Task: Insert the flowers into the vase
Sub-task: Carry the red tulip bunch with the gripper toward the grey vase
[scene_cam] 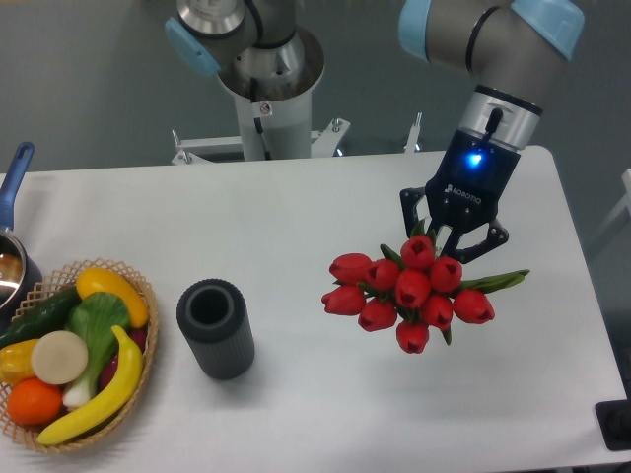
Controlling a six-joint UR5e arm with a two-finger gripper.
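The flowers [409, 289], a bunch of red tulip buds with green leaves, are at the right of the table with the buds facing the camera. My gripper [441, 239] is directly behind and above the bunch. Its fingers converge on the stems, which the buds mostly hide, and it looks shut on them. The vase [215, 328], a dark grey ribbed cylinder with a thick round rim, stands upright and empty at the left of centre, well to the left of the flowers.
A wicker basket [138, 286] of fruit and vegetables sits at the front left, close to the vase. A metal pot with a blue handle [14, 177] is at the left edge. The arm's base [266, 89] stands behind the table.
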